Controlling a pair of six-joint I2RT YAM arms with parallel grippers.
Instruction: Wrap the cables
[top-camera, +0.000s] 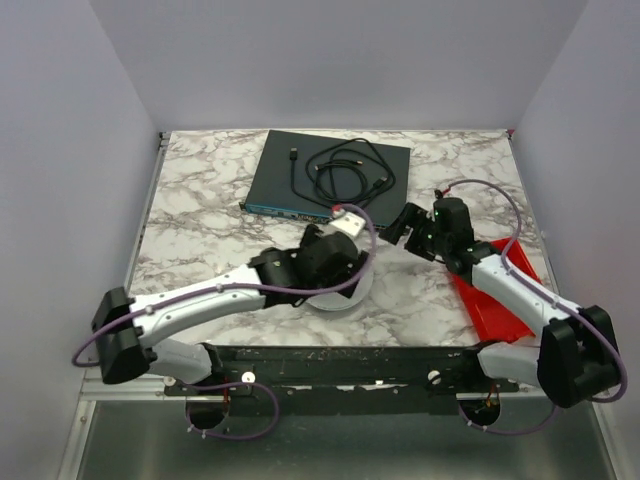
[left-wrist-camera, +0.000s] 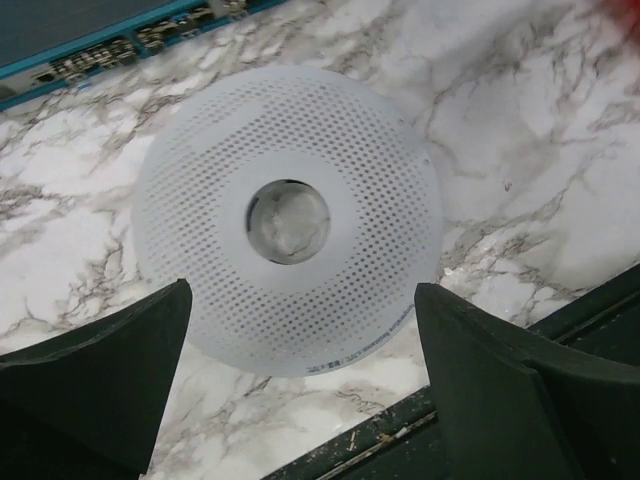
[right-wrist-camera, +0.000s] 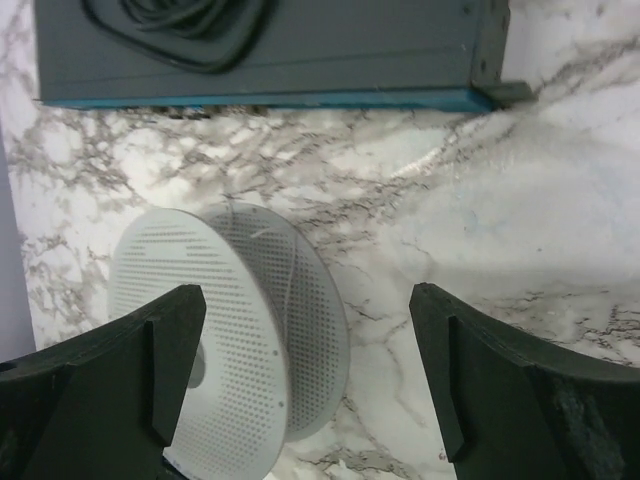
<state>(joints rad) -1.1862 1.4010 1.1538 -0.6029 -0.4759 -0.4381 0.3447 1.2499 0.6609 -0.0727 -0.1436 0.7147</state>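
Observation:
The translucent whitish perforated spool (left-wrist-camera: 288, 330) lies on the marble table, its round hub hole facing up in the left wrist view. My left gripper (left-wrist-camera: 302, 290) hangs open just above it, with a finger on each side of its near rim, holding nothing. In the top view the left gripper (top-camera: 335, 265) covers most of the spool (top-camera: 345, 302). My right gripper (right-wrist-camera: 308, 292) is open and empty, and the spool (right-wrist-camera: 235, 340) sits at its left finger. A faint thin pale line (right-wrist-camera: 262, 262), perhaps the white wire, crosses one flange. The right gripper (top-camera: 402, 226) is right of the left one.
A dark flat box (top-camera: 290, 180) with a teal front edge lies at the back and carries a coiled black cable (top-camera: 345, 170). A red tray (top-camera: 490, 295) lies under the right arm. A black rail (left-wrist-camera: 520, 350) runs along the table's near edge.

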